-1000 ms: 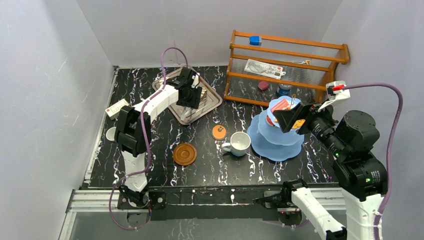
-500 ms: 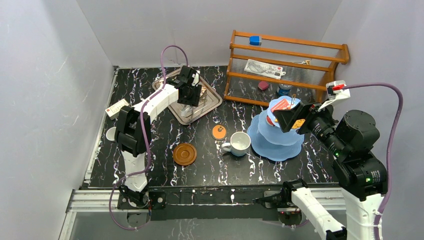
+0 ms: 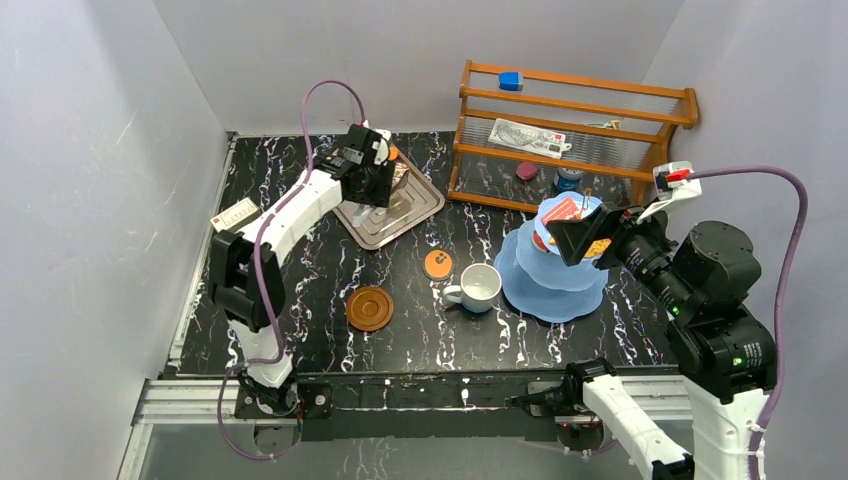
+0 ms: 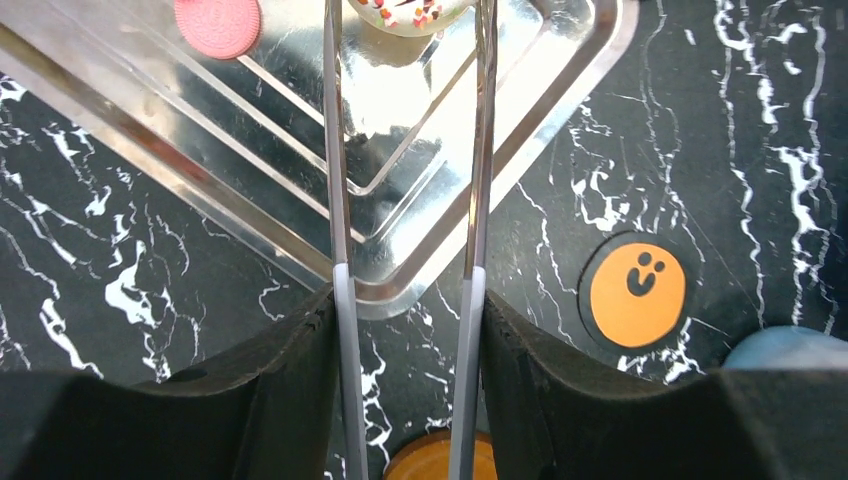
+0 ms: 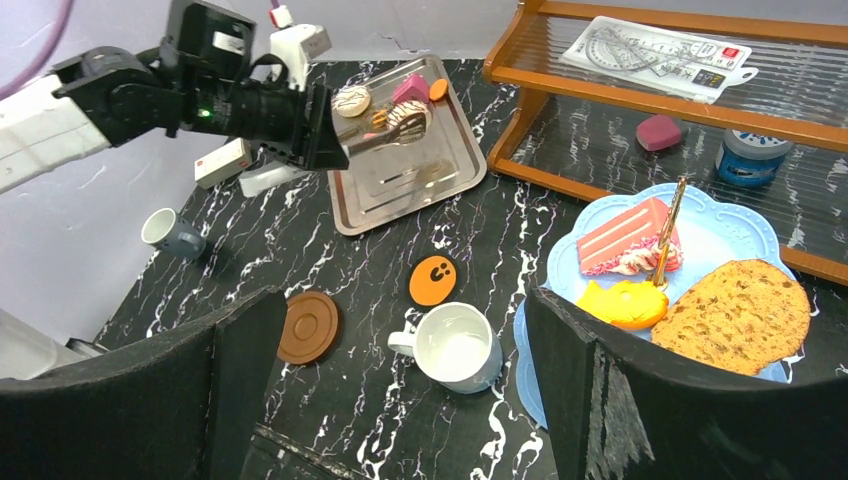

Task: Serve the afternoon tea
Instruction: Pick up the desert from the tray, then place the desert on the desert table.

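Our left hand (image 4: 405, 330) is clamped on the tongs (image 4: 335, 200), whose tips pinch a sprinkled donut (image 5: 405, 118) over the tray (image 4: 560, 90); any slackening in transit could drop it. Our right hand (image 3: 580, 240), fingers apart and empty, hovers at the stand (image 3: 555, 290) and could obstruct delivery.

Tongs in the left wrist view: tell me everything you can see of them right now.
The tongs are thin, shiny metal, two narrow arms running nearly parallel with a gap between them. The left hand clamps them, one black finger pressed on the outside of each arm. They reach out over the silver tray, tips cut off by the frame edge on either side of a white-iced sprinkled donut. Whether the tips pinch it cannot be told here.
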Available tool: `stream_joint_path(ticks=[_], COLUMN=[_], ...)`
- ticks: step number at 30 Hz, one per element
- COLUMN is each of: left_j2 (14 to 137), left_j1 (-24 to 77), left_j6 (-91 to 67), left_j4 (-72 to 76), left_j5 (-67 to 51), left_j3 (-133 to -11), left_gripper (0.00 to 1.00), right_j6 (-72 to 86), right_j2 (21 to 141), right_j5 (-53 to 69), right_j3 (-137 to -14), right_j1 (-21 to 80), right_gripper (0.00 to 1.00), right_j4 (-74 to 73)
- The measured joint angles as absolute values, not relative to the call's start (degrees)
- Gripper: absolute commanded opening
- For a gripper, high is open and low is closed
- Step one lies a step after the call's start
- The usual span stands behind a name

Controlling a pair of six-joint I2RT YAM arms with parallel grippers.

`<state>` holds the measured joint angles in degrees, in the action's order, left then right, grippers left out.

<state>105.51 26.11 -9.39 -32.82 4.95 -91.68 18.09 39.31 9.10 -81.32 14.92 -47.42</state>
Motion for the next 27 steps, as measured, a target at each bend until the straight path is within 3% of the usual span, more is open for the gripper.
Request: stream_joint_path(ticks=[15, 27], left_j2=[85.12, 78.11], left_j1=[29.15, 41.71], left_j6=[-11.9, -18.83], left_j4=[-34.68, -35.86], left_j5=[-7.18, -13.13], left_j3=[-83.24, -79.05], left_gripper=[0.36, 0.35], right_j6=[16.29, 14.76], right_j2=[41.01, 44.49], right_j5=[6.22, 4.64], right_j3=[-87.72, -91.44], right_j1=[14.92, 14.92], right_gripper=[0.99, 0.99], right_j4=[-49.98, -51.29])
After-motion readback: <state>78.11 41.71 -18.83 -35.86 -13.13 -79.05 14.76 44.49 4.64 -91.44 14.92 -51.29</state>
